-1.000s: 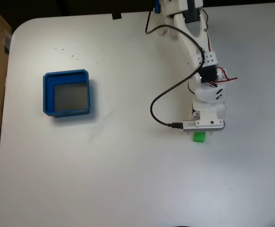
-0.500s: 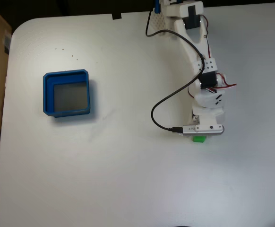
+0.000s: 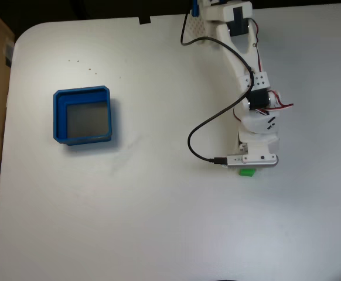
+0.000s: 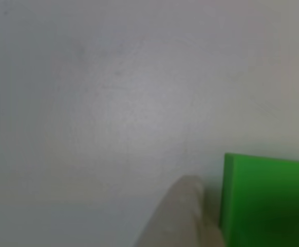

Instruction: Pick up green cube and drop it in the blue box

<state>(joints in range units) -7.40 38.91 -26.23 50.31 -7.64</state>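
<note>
my hand sits low over the green cube on the desk; one fingertip just beside it. grip state unclear. close squarely, then lift.

green cube half hidden under tool

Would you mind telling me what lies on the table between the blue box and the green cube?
In the fixed view, mostly bare white table separates the box from the cube; just a loop of black cable hangs beside the cube.
</note>
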